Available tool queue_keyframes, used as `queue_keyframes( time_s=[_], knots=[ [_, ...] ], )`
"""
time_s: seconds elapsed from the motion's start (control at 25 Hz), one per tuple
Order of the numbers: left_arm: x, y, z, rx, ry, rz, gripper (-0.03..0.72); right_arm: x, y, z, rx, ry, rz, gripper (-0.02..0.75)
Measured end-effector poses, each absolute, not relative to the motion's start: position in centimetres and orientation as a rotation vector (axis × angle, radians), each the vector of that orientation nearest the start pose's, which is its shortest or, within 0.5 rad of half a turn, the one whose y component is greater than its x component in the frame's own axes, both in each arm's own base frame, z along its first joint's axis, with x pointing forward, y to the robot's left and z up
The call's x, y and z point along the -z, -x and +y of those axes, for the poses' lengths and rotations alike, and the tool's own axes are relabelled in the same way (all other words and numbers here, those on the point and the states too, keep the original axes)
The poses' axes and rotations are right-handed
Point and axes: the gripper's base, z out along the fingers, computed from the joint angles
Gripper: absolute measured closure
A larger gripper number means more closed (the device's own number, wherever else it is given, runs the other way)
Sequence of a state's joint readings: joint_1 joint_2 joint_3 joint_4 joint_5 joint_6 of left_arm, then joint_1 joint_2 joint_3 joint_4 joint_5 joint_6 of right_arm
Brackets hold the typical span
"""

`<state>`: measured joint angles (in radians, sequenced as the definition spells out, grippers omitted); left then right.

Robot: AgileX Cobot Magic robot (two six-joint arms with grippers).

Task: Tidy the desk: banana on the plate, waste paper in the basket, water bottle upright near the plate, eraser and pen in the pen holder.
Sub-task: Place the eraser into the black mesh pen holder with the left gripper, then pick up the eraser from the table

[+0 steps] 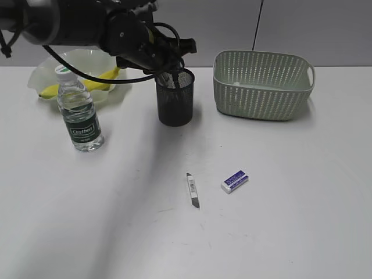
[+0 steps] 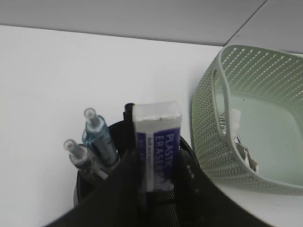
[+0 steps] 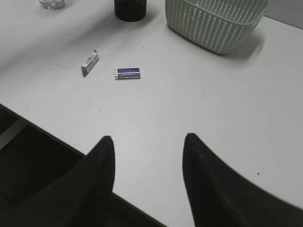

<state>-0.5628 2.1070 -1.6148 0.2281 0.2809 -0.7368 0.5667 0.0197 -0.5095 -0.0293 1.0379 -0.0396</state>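
Left gripper (image 2: 154, 189): pinching an eraser (image 2: 156, 146) upright between its dark fingers, directly over the mouth of the pen holder (image 1: 175, 97); in the exterior view the arm reaches in from the upper left and ends at the holder's rim.
Held eraser: white block with a blue sleeve printed "PLASTIC ERASER"; lower end hidden between the fingers.
Pen holder: black mesh cup, upright on the desk (image 1: 279, 221), between plate and basket; two clear-ended pens (image 2: 92, 146) stand inside, leaning on the left wall.
Right gripper (image 3: 147, 142): fingers spread wide, nothing between them, hanging over the near edge of the desk, well apart from all objects.
Second eraser (image 1: 235, 181): flat on the desk in front of the holder, blue sleeve up.
Small grey-white stick (image 1: 192, 190): lying just left of that eraser; too small to identify.
Banana (image 1: 87, 85): in the pale green plate (image 1: 40, 72), partly hidden by bottle and arm.
Water bottle (image 1: 78, 111): upright, cap on, just in front of the plate.
Basket (image 1: 263, 85): right of the holder, near but apart; white crumpled paper (image 2: 236, 137) visible inside through a handle cut-out.
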Motion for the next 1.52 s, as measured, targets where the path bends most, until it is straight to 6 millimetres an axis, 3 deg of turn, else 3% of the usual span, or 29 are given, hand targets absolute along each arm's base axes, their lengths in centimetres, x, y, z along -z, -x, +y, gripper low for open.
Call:
queue_keyframes(
  time_s=[0.28, 0.52, 0.76, 0.88, 1.0, 1.24, 1.36, 1.52],
  knots=[
    [-20.5, -41.7, -25.7, 0.502, -0.036, 2.288, 0.513, -28.2, 0.0, -0.3, -0.296, 0.609, 1.951, 0.356],
    [-20.5, -41.8, -25.7, 0.508, -0.040, 2.277, 0.378, -28.2, 0.0, -0.3, -0.296, 0.609, 1.951, 0.356],
    [-21.4, -41.7, -25.6, 0.518, -0.037, 2.261, 0.358, -28.2, 0.0, -0.3, -0.296, 0.609, 1.951, 0.356],
    [-23.3, -41.2, -25.3, 0.532, -0.025, 2.238, 0.358, -28.2, 0.0, -0.3, -0.296, 0.609, 1.951, 0.356],
    [-26.8, -40.1, -24.5, 0.531, -0.011, 2.215, 0.358, -28.2, 0.0, -0.3, -0.296, 0.609, 1.951, 0.356],
    [-34.7, -35.5, -20.9, 0.424, 0.008, 2.262, 0.358, -28.2, 0.0, -0.3, -0.296, 0.609, 1.951, 0.356],
    [-36.8, -32.8, -18.8, 0.285, -0.055, 2.363, 0.358, -28.2, 0.0, -0.3, -0.296, 0.609, 1.951, 0.356],
    [-38.0, -29.4, -16.3, 0.075, -0.189, 2.548, 0.358, -28.2, 0.0, -0.3, -0.296, 0.609, 1.951, 0.356]
  ],
)
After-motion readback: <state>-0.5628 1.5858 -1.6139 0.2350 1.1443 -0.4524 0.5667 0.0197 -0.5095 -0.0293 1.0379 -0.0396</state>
